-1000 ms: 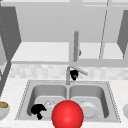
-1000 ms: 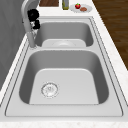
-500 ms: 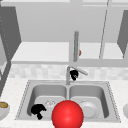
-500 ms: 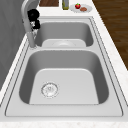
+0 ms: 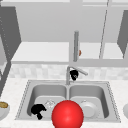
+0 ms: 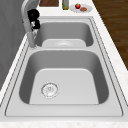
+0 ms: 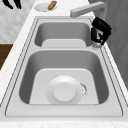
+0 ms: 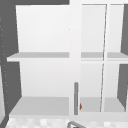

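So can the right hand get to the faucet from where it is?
Probably yes. The right hand is already right beside the faucet, just under its spout, with its fingers curled, and nothing shows between the two. The right side view puts the hand by the faucet's base.

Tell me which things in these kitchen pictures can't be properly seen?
- Front view: the red ball hides the front of the sink.
- Front view: the left hand is too dark to read its fingers.
- Upper view: a small orange thing sits half behind the cabinet door.
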Tool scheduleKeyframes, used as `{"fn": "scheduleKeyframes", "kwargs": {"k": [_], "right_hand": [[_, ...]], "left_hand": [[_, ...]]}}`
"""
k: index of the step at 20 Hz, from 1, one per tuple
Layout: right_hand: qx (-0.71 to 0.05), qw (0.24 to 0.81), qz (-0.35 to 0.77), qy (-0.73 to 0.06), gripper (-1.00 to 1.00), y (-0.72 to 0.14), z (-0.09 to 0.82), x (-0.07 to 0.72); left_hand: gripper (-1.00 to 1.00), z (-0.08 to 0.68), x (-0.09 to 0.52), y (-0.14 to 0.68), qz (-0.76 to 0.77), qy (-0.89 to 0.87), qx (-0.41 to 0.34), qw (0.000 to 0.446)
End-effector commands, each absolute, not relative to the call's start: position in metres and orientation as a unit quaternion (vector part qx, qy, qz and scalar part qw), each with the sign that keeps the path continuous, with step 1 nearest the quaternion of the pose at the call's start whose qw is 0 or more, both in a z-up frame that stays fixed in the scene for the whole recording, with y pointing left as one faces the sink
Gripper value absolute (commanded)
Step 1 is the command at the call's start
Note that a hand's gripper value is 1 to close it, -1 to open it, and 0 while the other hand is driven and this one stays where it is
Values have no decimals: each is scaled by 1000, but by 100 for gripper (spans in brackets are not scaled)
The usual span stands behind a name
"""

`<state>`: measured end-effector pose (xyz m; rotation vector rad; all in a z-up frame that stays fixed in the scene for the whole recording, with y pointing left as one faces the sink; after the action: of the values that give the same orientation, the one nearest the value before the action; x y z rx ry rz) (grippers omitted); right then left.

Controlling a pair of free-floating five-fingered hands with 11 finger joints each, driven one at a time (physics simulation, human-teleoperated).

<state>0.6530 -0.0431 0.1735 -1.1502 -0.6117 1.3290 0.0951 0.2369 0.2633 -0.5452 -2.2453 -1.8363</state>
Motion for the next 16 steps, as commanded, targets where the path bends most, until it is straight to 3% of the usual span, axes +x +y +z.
{"fn": "scheduleKeyframes", "kwargs": {"k": [1, 16], "right_hand": [[-496, 574, 602, -250, 100, -29, 184, 653], [-502, 572, 598, -251, 100, -27, 181, 653]], "left_hand": [[0, 263, 95, 237, -619, -757, -184, 95], [0, 263, 95, 237, -619, -757, -184, 95]]}}
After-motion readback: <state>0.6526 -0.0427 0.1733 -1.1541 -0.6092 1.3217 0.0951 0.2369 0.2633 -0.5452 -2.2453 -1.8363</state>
